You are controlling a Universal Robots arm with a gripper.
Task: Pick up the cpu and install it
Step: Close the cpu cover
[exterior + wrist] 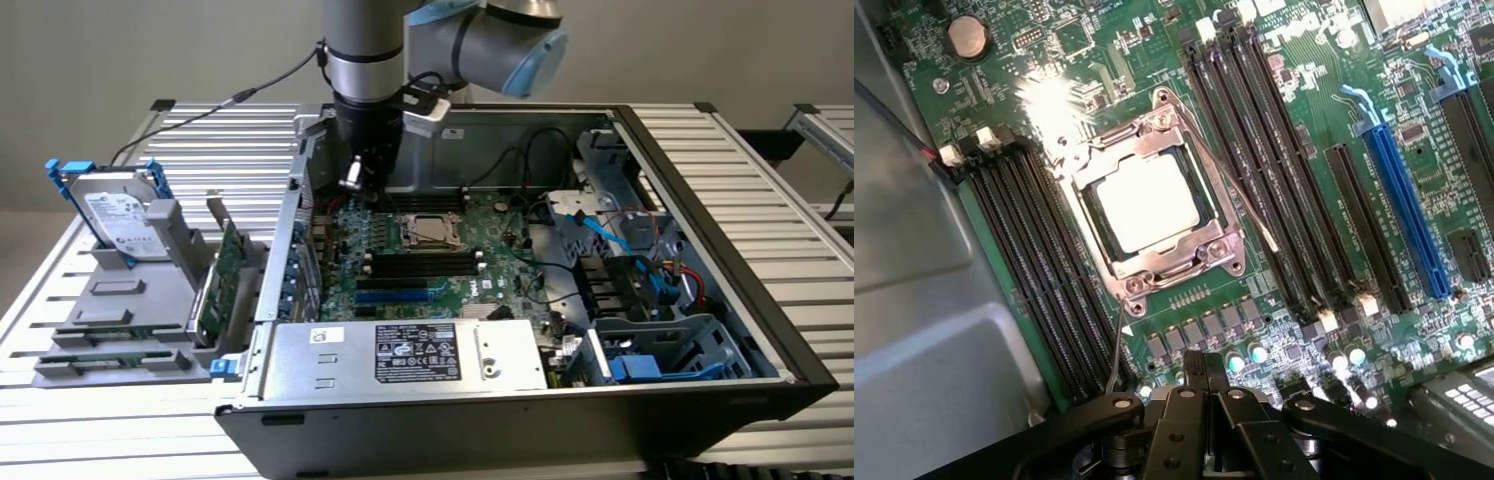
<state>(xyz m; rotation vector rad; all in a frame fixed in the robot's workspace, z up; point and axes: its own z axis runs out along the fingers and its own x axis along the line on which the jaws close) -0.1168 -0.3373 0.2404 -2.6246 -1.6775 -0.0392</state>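
Observation:
The cpu (430, 231) (1147, 203), a small square chip with a pale silver top, lies flat in the metal socket frame (1154, 140) on the green motherboard (454, 285) inside the opened computer case. My gripper (358, 184) (1204, 365) hangs above the board, toward the case's back wall and to the exterior view's left of the socket. It is apart from the chip. In the wrist view its two black fingers (1192, 380) are pressed together with nothing between them.
Black memory slots (1274, 150) flank the socket on both sides. A silver power supply (414, 355) fills the case front, and blue cables (601, 225) run at the exterior view's right. Outside the case, a hard drive (114, 210) in a blue frame and a green card (224, 265) stand on a grey rack.

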